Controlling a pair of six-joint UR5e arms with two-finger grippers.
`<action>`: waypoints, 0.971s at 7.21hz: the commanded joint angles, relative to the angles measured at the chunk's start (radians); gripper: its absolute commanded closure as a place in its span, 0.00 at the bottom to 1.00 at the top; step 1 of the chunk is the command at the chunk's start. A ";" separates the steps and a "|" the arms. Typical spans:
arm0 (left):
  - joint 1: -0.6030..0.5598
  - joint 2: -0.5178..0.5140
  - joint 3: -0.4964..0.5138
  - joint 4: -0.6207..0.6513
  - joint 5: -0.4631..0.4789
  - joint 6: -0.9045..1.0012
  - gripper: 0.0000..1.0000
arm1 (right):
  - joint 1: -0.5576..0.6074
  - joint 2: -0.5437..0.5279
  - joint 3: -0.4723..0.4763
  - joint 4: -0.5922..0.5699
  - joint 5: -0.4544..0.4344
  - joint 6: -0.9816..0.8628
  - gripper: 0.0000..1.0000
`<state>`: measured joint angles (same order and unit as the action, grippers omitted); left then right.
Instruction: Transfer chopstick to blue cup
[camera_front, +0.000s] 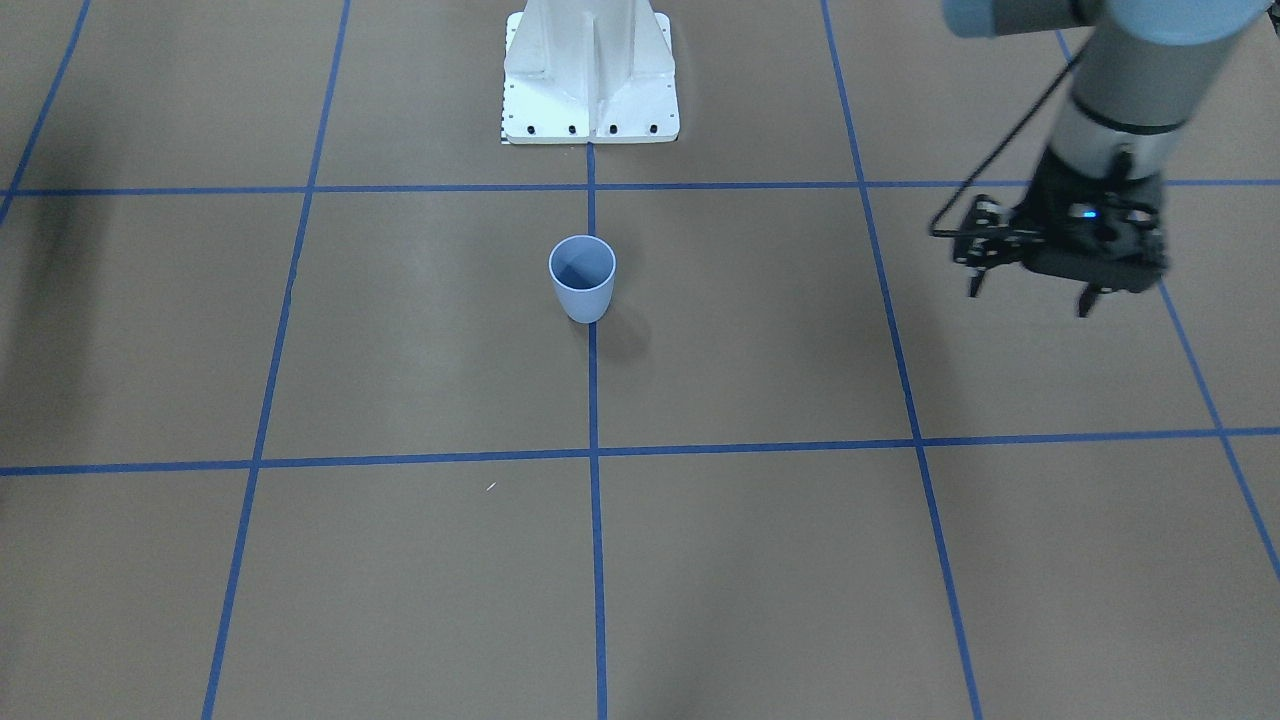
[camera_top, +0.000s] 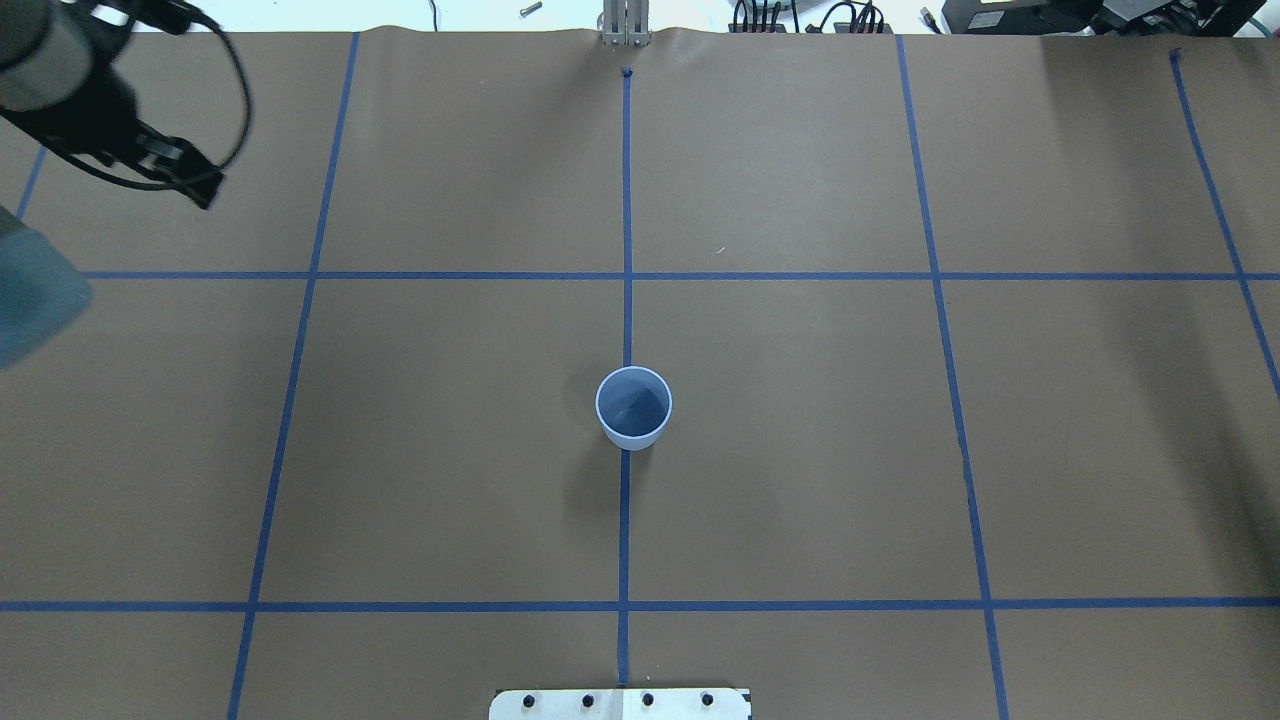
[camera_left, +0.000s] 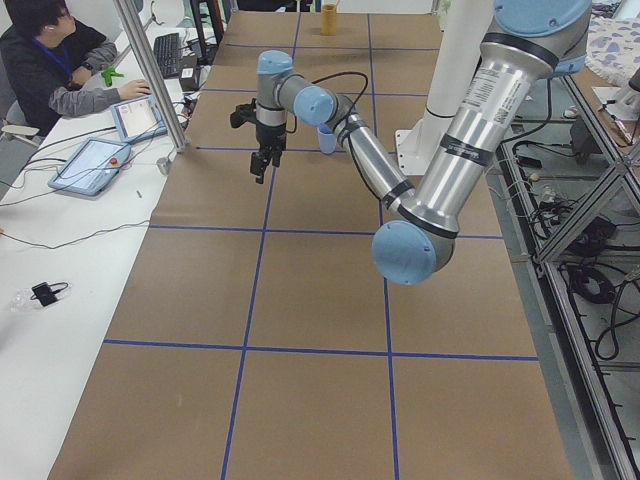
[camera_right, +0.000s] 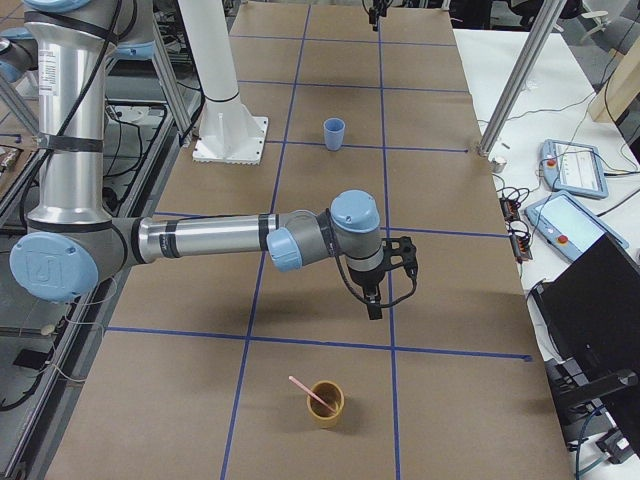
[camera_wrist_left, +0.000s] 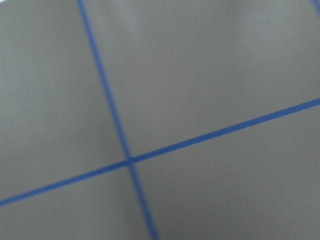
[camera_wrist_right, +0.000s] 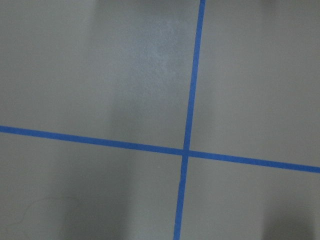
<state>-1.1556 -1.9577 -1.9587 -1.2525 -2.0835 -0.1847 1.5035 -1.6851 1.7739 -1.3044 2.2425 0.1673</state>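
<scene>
left gripper (camera_front: 1028, 298): spread, empty | right gripper (camera_right: 373, 305): spread, empty | risk: you may tip orange cup (camera_right: 322, 420) when pulling leaning chopstick (camera_right: 305, 388)

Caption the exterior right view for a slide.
Right end effector hangs over the table, chopstick in the orange cup nearby, blue cup far behind.

The table (camera_front: 800, 330) is carrying a blue cup (camera_front: 582, 278) at its middle, a white base (camera_front: 590, 75) nearby, and a tan cup (camera_right: 325, 405) well apart.
</scene>
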 joint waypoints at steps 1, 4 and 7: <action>-0.330 0.112 0.207 0.007 -0.207 0.377 0.02 | 0.076 -0.070 0.019 -0.016 0.037 -0.120 0.00; -0.495 0.378 0.354 -0.296 -0.202 0.416 0.02 | 0.217 -0.090 0.010 -0.207 0.039 -0.402 0.00; -0.498 0.503 0.342 -0.401 -0.202 0.418 0.02 | 0.273 -0.097 -0.046 -0.303 -0.063 -0.531 0.02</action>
<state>-1.6497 -1.4824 -1.6145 -1.6296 -2.2855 0.2322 1.7622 -1.7794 1.7582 -1.5927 2.2448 -0.3338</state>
